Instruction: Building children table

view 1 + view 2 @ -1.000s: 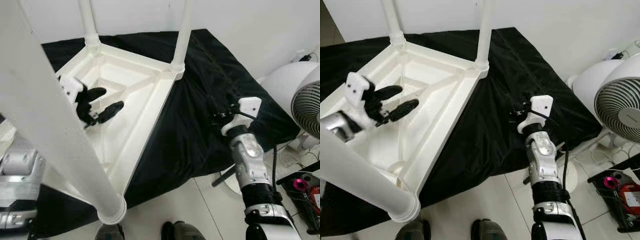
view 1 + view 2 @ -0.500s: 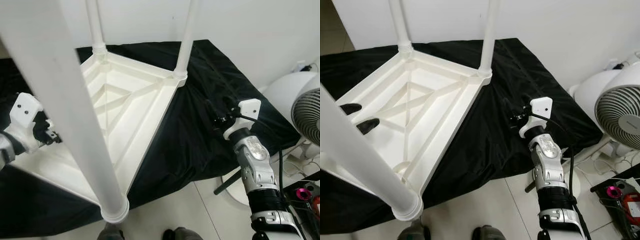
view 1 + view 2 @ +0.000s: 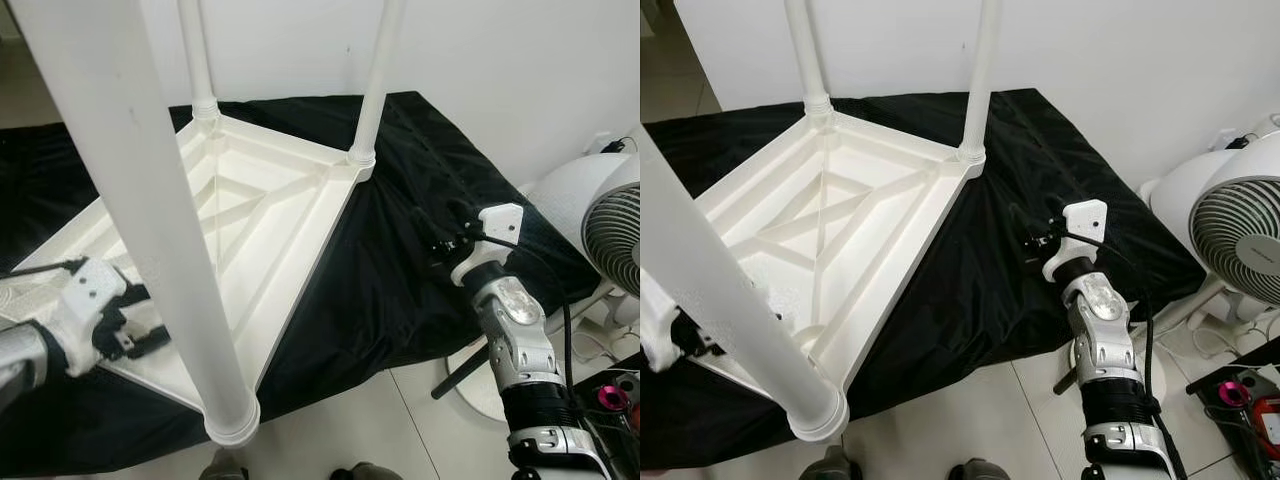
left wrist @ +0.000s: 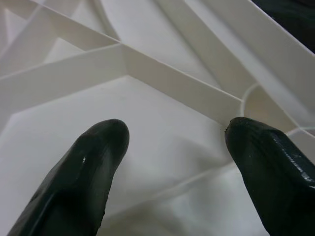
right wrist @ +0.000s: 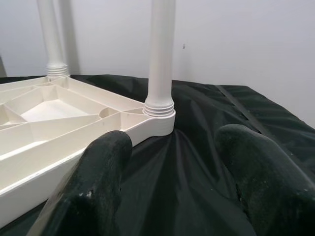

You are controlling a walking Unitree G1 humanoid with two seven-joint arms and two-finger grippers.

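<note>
upturned table on black cloth | fan right | near leg screens left end effector | both end effectors apart, right end effector

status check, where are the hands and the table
Left hand open, over table underside. Right hand open, above black cloth, near table corner. Table upside down, three legs in. Fan at right.

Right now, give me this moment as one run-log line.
table: upside down on black cloth, three legs fitted | left gripper: open, over underside ribs | right gripper: open, over cloth, empty
</note>
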